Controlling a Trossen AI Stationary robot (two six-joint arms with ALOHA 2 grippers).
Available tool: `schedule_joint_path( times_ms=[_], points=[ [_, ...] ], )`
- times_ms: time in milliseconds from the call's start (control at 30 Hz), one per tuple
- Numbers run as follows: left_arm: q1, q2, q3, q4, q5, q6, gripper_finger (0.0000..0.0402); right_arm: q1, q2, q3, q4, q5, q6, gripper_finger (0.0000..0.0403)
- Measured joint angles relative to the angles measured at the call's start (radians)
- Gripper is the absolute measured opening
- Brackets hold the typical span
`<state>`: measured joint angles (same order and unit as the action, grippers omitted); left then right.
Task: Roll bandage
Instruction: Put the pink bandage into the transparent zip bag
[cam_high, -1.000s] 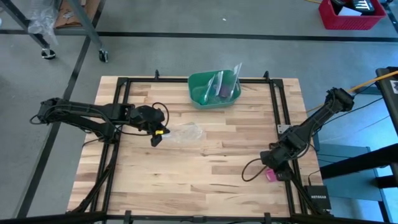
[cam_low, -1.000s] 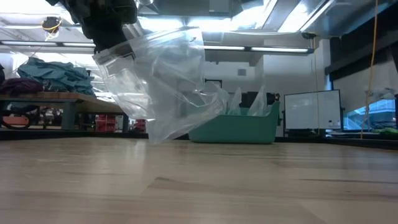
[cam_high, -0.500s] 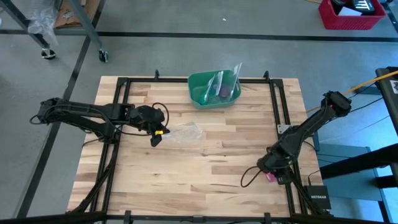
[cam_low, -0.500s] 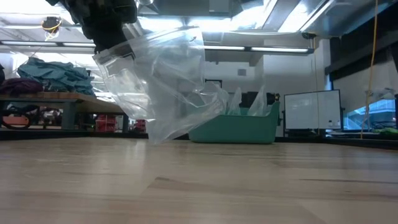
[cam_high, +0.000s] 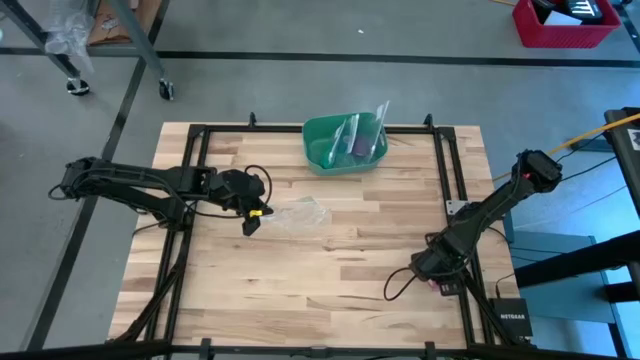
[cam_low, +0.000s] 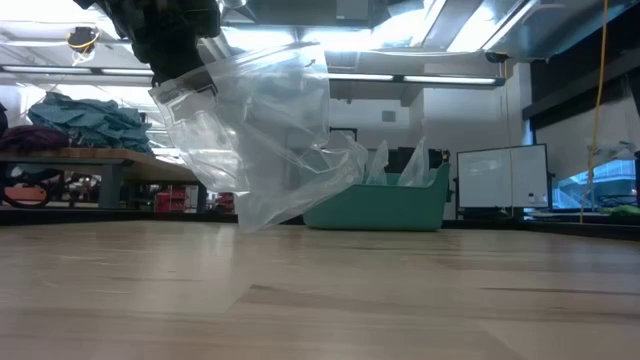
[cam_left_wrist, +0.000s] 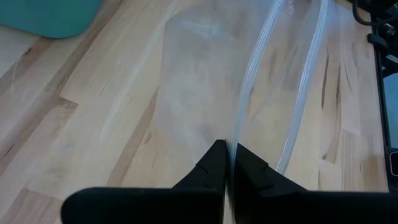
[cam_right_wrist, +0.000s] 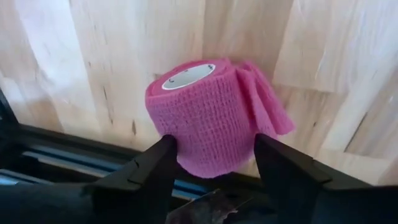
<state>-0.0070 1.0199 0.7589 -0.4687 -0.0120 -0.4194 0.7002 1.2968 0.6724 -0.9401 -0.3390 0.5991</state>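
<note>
A: Where is the bandage (cam_right_wrist: 208, 115)?

B: It is a small pink roll standing on the wooden table (cam_high: 330, 280), far from the green bowl (cam_high: 343, 143) and close to the black frame rail on the table's right side. In the right wrist view its white core faces up and a loose flap of pink fabric hangs off 1 side.

A: And the right gripper (cam_right_wrist: 214, 158)?

B: Its 2 dark fingers sit on either side of the roll, still part open, so it does not have hold of the bandage yet. From above, the right gripper (cam_high: 432, 270) is low over the table, well away from the bowl, and only a sliver of pink shows beside it.

A: What about the left gripper (cam_left_wrist: 227, 165)?

B: Its fingers are pinched together on the edge of a clear plastic bag (cam_left_wrist: 249, 81), with almost no gap between them. In the high view the left gripper (cam_high: 250, 215) is to the bowl's left and nearer the table's front edge, and the bag (cam_high: 297, 213) trails from it toward the table's middle.

A: Does the bag touch the table?

B: The low view shows the bag (cam_low: 265, 140) hanging from the gripper with the teal-green bowl (cam_low: 380, 205) behind it. Its lower end reaches about table level, but I cannot tell whether it rests on the wood.

A: Anything in the bowl?

B: More clear plastic stands up in it, with something dark among it that I cannot make out.
</note>
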Motion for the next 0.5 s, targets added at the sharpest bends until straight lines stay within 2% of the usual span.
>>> schedule_joint_path(
  times_ms=[333,500],
  points=[
    [0.0,0.0,0.0,0.0,0.0,0.0,0.0,0.0,0.037,0.0,0.095,0.024,-0.006,0.0218],
    [0.0,0.0,0.0,-0.001,0.0,0.0,0.0,-0.001,0.125,0.004,0.121,-0.042,-0.008,0.0219]
  ],
)
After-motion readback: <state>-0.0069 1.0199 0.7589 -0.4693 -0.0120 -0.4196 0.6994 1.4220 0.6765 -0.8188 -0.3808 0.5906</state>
